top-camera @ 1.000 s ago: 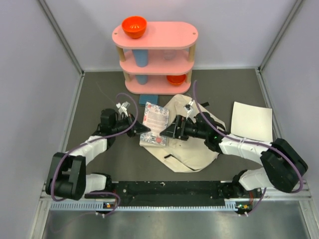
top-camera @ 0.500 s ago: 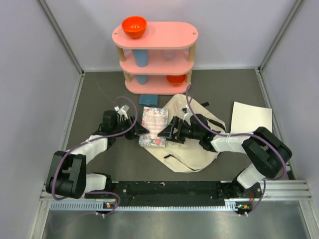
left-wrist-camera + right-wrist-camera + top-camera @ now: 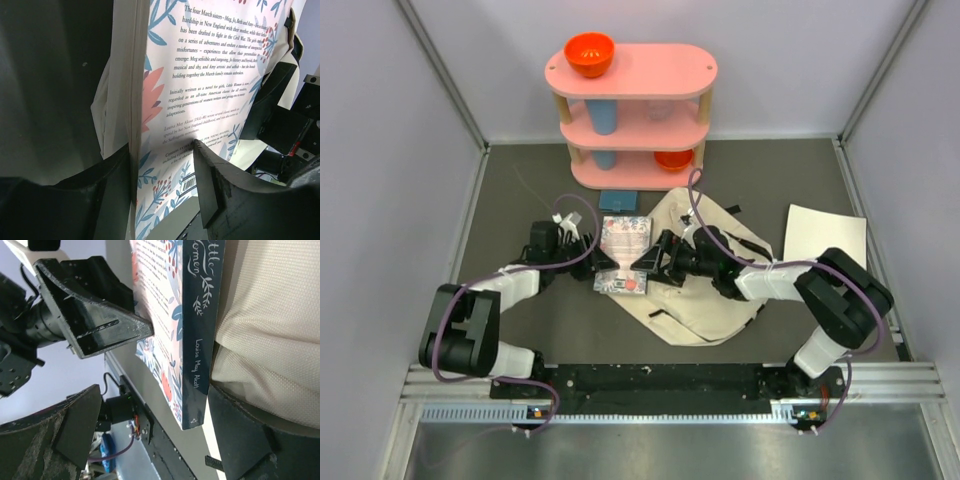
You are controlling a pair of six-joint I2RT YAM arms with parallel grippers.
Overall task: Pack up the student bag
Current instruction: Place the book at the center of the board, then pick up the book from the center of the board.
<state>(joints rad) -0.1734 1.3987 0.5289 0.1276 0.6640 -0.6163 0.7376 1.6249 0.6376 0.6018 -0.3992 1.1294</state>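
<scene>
A floral paperback book (image 3: 624, 254) lies half on the grey table and half on the left edge of the cream student bag (image 3: 705, 300). My left gripper (image 3: 604, 263) is open at the book's left edge. In the left wrist view its jaws straddle the back cover (image 3: 210, 75), and the gripper (image 3: 161, 150) has slack around it. My right gripper (image 3: 646, 262) is open at the book's right side. In the right wrist view the dark blue spine (image 3: 200, 315) stands between its wide jaws (image 3: 155, 400), with bag canvas (image 3: 270, 330) beside it.
A pink three-tier shelf (image 3: 632, 110) stands at the back, holding an orange bowl (image 3: 590, 53), a blue cup (image 3: 604, 118) and another orange bowl (image 3: 673, 159). A flat blue thing (image 3: 618, 201) lies before it. A white sheet (image 3: 825, 245) lies at the right.
My left gripper has opened from its grip on the book's left edge. My right gripper has reached left so its jaws come round the spine, narrowing slightly. The book has shifted a little left.
</scene>
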